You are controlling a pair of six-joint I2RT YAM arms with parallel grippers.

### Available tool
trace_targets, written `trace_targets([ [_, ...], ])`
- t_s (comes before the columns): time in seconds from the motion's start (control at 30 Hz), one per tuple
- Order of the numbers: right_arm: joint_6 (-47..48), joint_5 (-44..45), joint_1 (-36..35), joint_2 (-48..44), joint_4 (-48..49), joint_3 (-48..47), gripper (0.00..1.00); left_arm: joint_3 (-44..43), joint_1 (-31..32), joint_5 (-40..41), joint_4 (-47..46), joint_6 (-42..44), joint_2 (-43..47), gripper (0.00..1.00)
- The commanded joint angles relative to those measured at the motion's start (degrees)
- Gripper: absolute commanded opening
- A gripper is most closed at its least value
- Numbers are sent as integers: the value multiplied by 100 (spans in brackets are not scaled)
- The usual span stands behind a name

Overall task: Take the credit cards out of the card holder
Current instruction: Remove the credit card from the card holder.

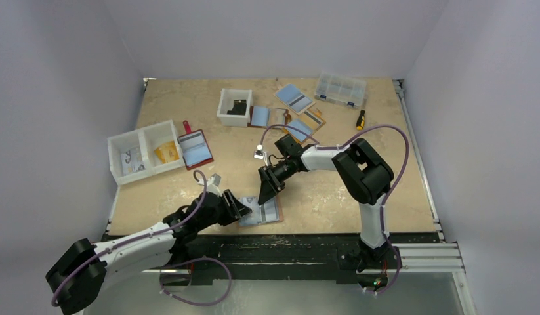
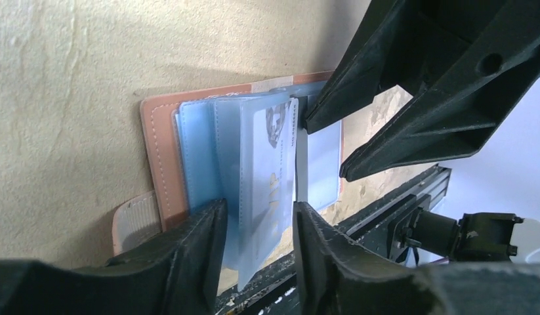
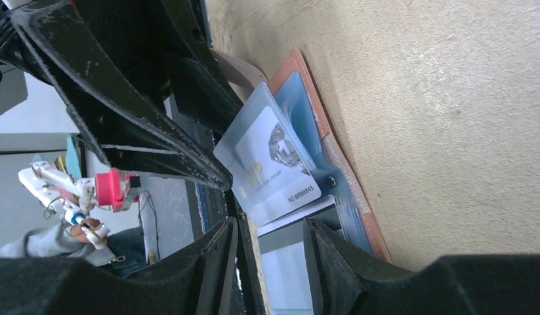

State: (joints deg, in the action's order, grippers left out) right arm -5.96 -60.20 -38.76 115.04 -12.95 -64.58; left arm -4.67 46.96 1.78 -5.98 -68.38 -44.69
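The tan card holder (image 1: 270,214) lies open at the table's front edge, its stitched rim (image 2: 159,151) and blue plastic sleeves showing. One sleeve stands up with a pale card (image 3: 280,164) inside, marked with a diamond picture and a number. My left gripper (image 2: 257,246) is open, and that sleeve (image 2: 267,170) hangs loosely between its fingers. My right gripper (image 3: 270,262) is open, tips down over the holder's right half. A light blue card with a dark stripe (image 3: 287,252) lies flat between its fingers, with a gap at the left finger. Both grippers meet over the holder (image 3: 349,177).
A white two-part bin (image 1: 144,152) and a dark red wallet (image 1: 196,149) sit at the left. A white box (image 1: 235,106), loose wallets and cards (image 1: 296,98), a clear organizer (image 1: 340,88) and a screwdriver (image 1: 361,119) lie at the back. The black front rail (image 1: 287,246) borders the holder.
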Motion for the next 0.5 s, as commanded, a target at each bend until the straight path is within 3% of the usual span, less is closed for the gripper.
trace_targets([
  [0.0,178,-38,10,101,-152,-152,49,-369,2,232,255,65,-172,48],
  [0.13,192,60,9,140,-187,-161,49,-455,2,343,301,5,-290,55],
  [0.3,191,97,9,140,-194,-161,49,-399,-3,346,113,-161,-601,36],
  [0.47,197,88,11,137,-203,-161,49,-517,-4,261,-50,-134,-1032,33],
])
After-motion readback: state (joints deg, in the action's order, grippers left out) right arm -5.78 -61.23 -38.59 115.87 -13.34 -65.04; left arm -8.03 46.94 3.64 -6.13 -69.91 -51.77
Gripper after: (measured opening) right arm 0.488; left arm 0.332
